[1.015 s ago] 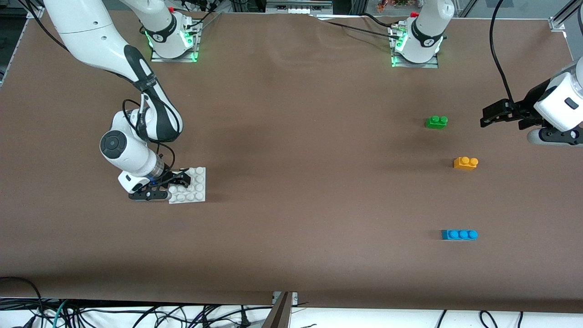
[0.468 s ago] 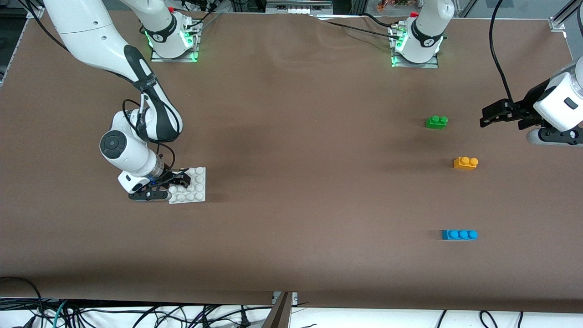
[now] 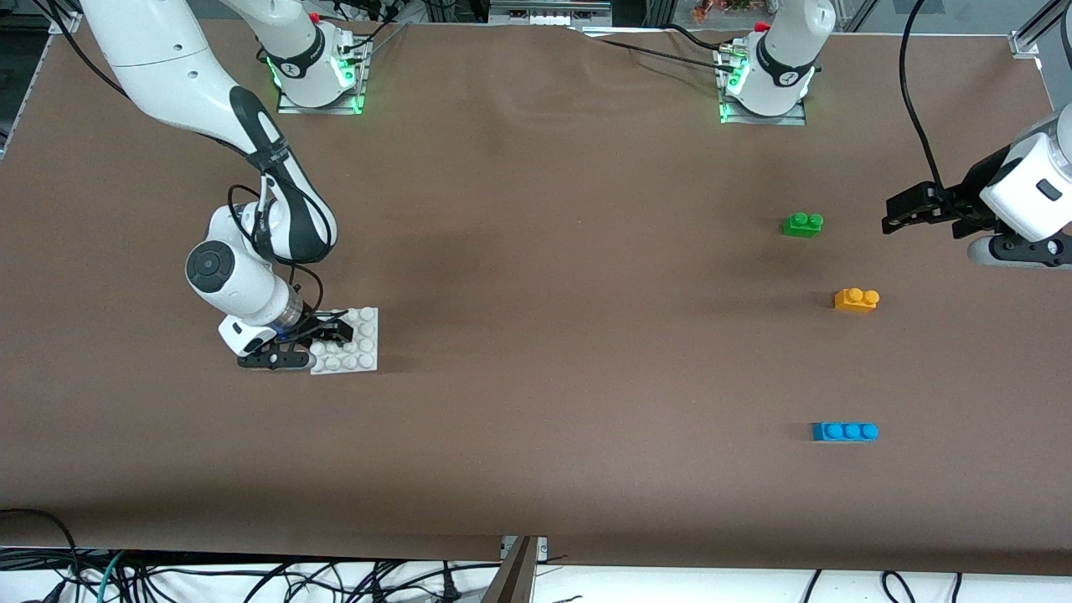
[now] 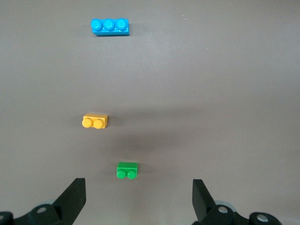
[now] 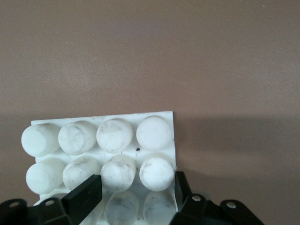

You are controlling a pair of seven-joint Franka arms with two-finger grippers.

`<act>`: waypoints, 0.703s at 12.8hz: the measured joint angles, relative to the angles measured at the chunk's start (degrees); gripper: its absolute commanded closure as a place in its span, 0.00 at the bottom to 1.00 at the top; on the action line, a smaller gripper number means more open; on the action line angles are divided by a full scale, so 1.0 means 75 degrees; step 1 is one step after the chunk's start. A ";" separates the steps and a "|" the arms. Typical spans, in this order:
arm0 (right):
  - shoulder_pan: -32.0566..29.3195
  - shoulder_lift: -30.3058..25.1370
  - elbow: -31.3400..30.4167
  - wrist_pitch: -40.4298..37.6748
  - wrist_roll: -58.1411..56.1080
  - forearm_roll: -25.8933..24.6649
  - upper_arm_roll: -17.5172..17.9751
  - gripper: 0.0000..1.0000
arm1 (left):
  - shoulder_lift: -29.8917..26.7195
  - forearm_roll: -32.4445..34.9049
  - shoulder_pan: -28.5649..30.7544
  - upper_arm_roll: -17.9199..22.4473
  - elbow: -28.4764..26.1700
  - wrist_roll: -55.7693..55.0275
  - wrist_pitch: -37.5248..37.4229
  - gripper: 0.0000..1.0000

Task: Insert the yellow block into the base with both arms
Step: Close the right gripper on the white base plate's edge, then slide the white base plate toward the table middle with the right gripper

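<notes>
While pinching the base [image 3: 364, 352] only along the edge toward the right arm's end of the tabletop, with the right gripper [image 3: 335, 331] jaws looking clamped across a couple of stud rows there, easy to end up tipping or pivoting the plate the moment any push lands on the free part. Looks like a shallow bite too, so could just slide out under a hard press. Might also block the very studs needed for the insert, leaving only the outer rows to aim for. Over toward the left arm's end of the tabletop, left gripper [image 3: 889, 215] hanging with jaws wide apart and empty, high above the surface. Worth flagging: yellow block [image 3: 856, 299] sitting flat on the tabletop, studs up, well apart from the base, between the green brick (farther from the front camera) and the blue brick [image 3: 844, 431] (nearer). Pretty easy to drop onto the green one by mistake, being the closest to those jaws. Also a long carry across the tabletop afterwards, so a crooked or off-center grab probably means studs misaligned at the press and a block skating off instead of seating.
</notes>
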 measured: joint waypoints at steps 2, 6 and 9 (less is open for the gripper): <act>-0.0001 0.0018 0.0004 0.0042 0.0000 0.0001 0.0000 0.33 | 0.0000 0.0000 -0.0001 0.0000 0.0000 0.0000 0.0000 0.00; 0.0006 0.0010 0.0006 0.0036 0.0003 0.0001 -0.0004 0.33 | 0.0000 0.0000 -0.0002 0.0000 0.0000 0.0000 0.0000 0.00; 0.0182 0.0048 0.0017 0.0226 0.0227 0.0001 -0.0005 0.33 | 0.0000 0.0000 -0.0003 -0.0002 0.0000 0.0000 0.0000 0.00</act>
